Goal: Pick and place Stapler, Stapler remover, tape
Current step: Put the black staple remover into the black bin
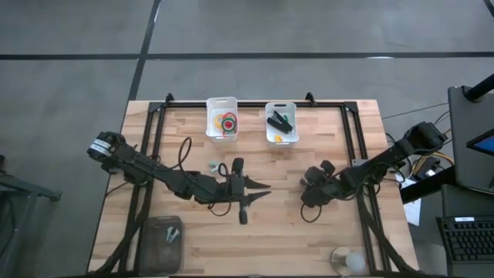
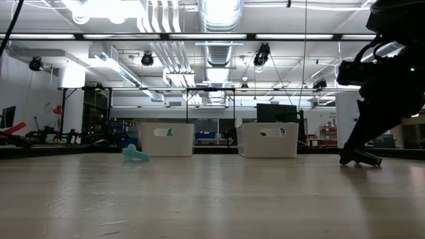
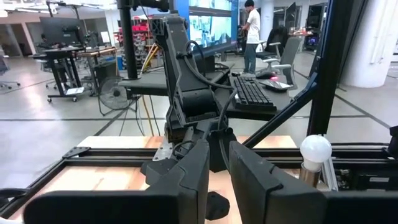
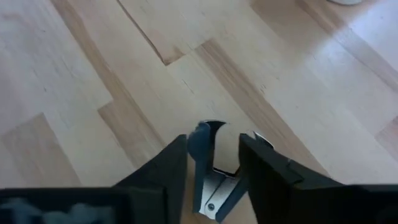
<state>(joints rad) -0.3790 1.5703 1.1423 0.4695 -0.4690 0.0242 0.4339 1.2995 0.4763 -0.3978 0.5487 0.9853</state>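
Observation:
A grey-blue stapler remover (image 4: 214, 168) with metal claws lies on the wood between the fingers of my right gripper (image 4: 214, 163), which sits low at the table's right middle (image 1: 311, 191). A second, teal stapler remover (image 1: 214, 164) lies flat on the table, left of centre. The black stapler (image 1: 279, 121) rests in the right white bin, and tape rolls (image 1: 225, 121) lie in the left white bin. My left gripper (image 1: 266, 189) hovers at mid-table, pointing right, open and empty. My right gripper has the grey-blue stapler remover between its two fingers, one at each blue handle. The fingers come from above, slanting down. The claws (image 4: 258, 138) stay spread, and the remover appears to be on the table.
Two white bins (image 1: 221, 104) (image 1: 281, 106) stand at the far edge. A grey container (image 1: 162, 235) sits at the near left, and a light bulb (image 1: 351, 261) at the near right. Black rails run along both sides of the table.

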